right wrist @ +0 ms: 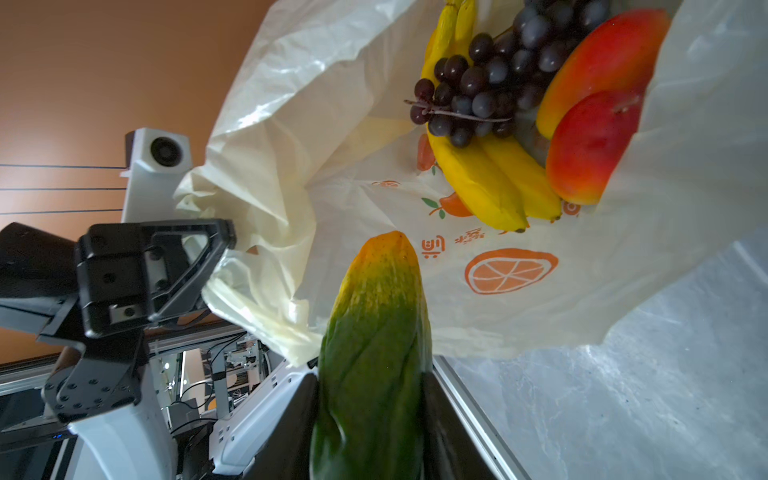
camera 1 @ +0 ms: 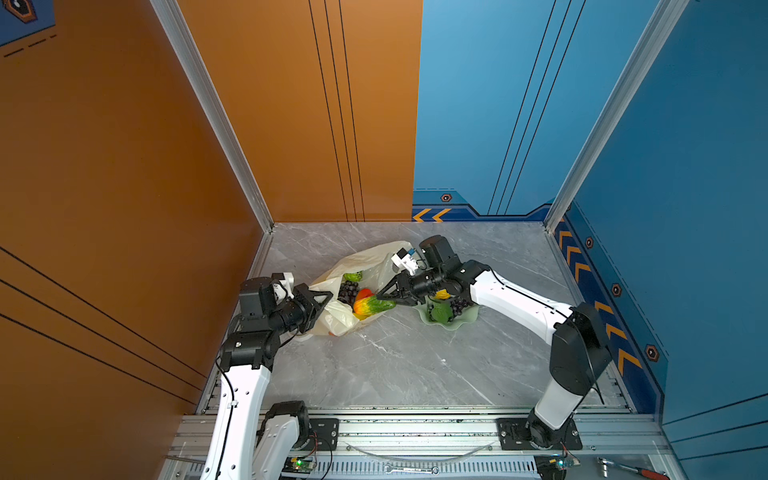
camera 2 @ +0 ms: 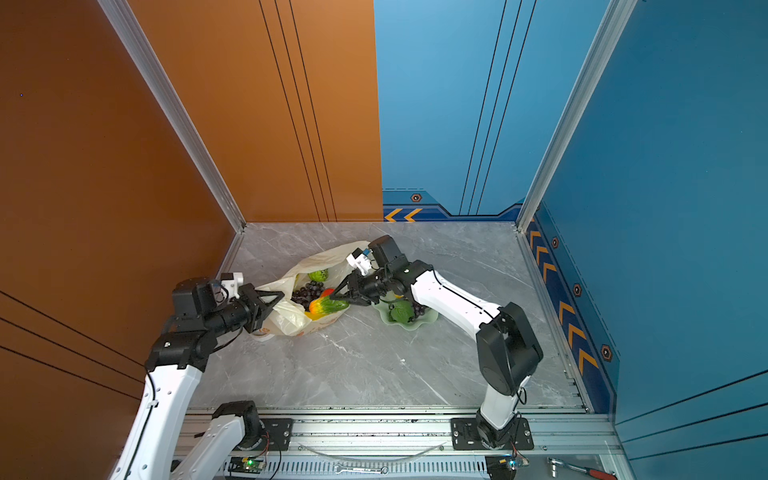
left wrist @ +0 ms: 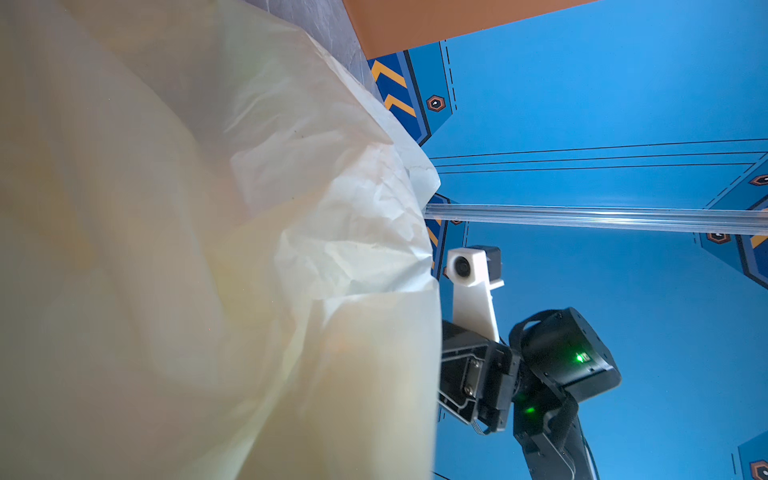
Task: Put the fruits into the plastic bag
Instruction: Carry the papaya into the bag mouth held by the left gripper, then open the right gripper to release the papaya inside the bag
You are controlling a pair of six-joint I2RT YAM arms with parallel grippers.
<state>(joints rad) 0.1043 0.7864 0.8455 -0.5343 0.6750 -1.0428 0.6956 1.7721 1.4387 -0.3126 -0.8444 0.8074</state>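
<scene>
**Pinching bag, gripping fruit**

At left, pinching the rim of the thin crinkly cream-white plastic bag (camera 1: 365, 258) with the left end effector (camera 1: 329, 296), jaws fully closed. Inside, on the grey marbled tabletop (camera 1: 395, 365): dark purple grape cluster (right wrist: 490, 79), yellow banana bunch (right wrist: 478, 178), red-yellow mango pieces (right wrist: 594, 145). Just right, clamping a long green-to-orange toy fruit (right wrist: 374, 332) in the right end effector (camera 1: 381, 298), tip at the bag's mouth.

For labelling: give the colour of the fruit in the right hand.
Fruit: green, yellow-orange tip; right wrist view.

Cream plastic bag (right wrist: 519, 316) with orange-slice print; papaya (right wrist: 374, 332) green fading to orange; purple grapes (right wrist: 490, 79), yellow bananas (right wrist: 478, 183), red-yellow mangoes (right wrist: 594, 145).
</scene>
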